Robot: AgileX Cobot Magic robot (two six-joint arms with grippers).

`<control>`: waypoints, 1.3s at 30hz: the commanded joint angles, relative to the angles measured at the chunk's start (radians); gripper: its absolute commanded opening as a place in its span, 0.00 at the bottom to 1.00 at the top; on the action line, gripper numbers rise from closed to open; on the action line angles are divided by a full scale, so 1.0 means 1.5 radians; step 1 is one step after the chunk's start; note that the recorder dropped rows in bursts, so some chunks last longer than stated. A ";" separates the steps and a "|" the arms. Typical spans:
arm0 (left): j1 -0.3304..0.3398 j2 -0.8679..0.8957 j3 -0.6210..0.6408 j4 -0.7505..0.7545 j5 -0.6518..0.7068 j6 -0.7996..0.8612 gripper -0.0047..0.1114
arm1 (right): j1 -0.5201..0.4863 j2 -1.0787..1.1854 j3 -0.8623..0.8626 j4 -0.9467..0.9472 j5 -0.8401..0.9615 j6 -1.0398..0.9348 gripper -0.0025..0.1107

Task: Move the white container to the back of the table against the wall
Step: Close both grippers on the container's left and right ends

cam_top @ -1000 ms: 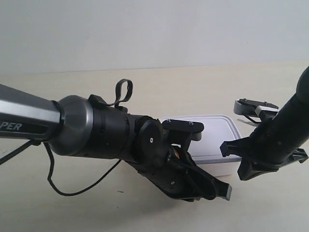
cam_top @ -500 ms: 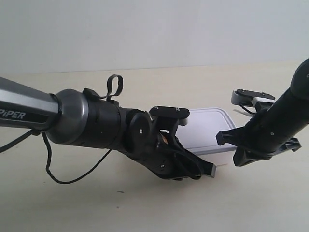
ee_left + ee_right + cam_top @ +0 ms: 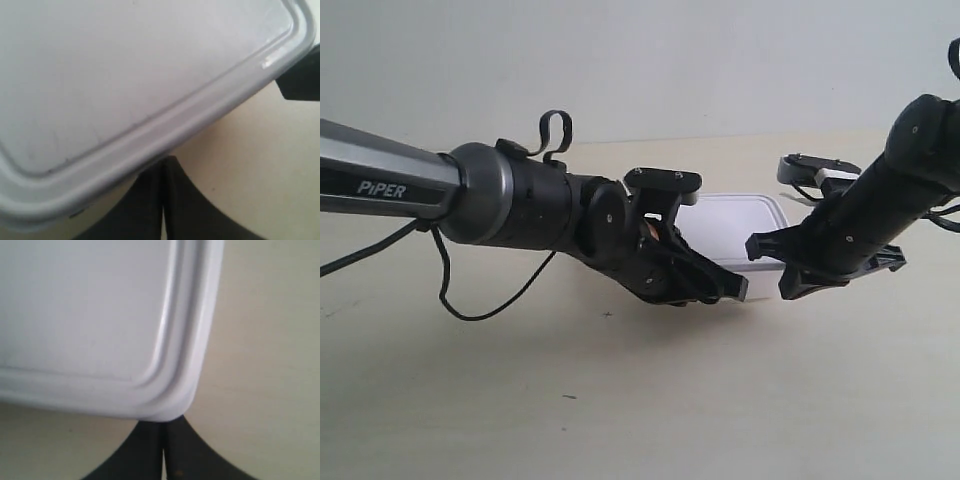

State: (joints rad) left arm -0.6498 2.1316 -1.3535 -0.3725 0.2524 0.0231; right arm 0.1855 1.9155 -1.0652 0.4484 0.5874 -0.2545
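The white container lies flat on the table, a short way in front of the wall. In the left wrist view, my left gripper is shut, and its tips touch the long rim of the container's lid. My right gripper is also shut, with its tips against a rounded corner of the lid. In the exterior view, the arm at the left reaches its gripper to the container's near side. The arm at the right has its gripper at the near right corner.
A loose black cable hangs from the arm at the exterior view's left and trails over the table. A few dark specks mark the beige surface. The other gripper's dark tip shows beside the lid corner in the left wrist view.
Both arms have moved away from the camera toward the wall. The white container has slid back with them and now sits farther up the table.
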 commanded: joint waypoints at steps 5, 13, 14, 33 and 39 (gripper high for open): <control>0.032 0.054 -0.083 0.054 0.007 0.001 0.04 | 0.002 0.078 -0.098 0.003 -0.012 -0.008 0.02; 0.071 0.100 -0.162 0.085 0.010 0.000 0.04 | 0.002 0.137 -0.209 0.029 -0.017 -0.009 0.02; 0.076 0.107 -0.171 0.086 0.011 0.000 0.04 | 0.002 0.142 -0.221 0.033 -0.017 -0.011 0.02; 0.141 0.200 -0.339 0.117 0.019 0.000 0.04 | 0.002 0.304 -0.450 0.138 0.006 -0.069 0.02; 0.141 0.200 -0.339 0.117 0.004 0.000 0.04 | 0.002 0.334 -0.508 0.152 0.004 -0.069 0.02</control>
State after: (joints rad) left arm -0.4415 2.4286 -1.8543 -0.2028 0.2825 0.0251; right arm 0.1855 2.3983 -1.7908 0.6549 0.6015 -0.3473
